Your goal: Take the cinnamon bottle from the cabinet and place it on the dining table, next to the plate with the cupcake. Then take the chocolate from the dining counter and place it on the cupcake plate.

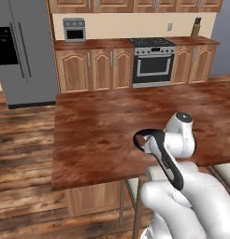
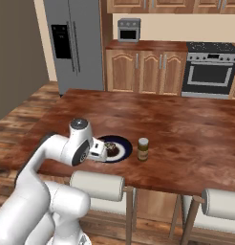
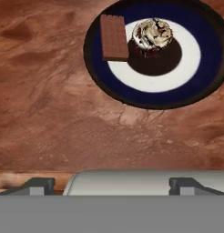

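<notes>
Kitchen with dining table [image 2: 186, 129], plate set and arm above it.

Dark reddish-brown glossy top on a light wooden base; behind it wood cabinets, a steel oven [image 1: 153, 60], a grey fridge [image 2: 74, 43] at far left. Item one: round dark blue plate [image 3: 205, 59] with pale ring, near the table's near edge. Item two: cupcake [image 3: 152, 36], dark brown with swirled topping, at the plate's centre. Item three: chocolate [image 3: 114, 37], flat ridged brown bar, lying on the plate just beside the cupcake, one end over the rim band. Item four: cinnamon bottle [image 2: 143, 149], upright on the table just right of the plate, apart from it. Item five: gripper [image 3: 112, 184], fingers spread wide and released, grasping nothing, raised over the table near the plate.
</notes>
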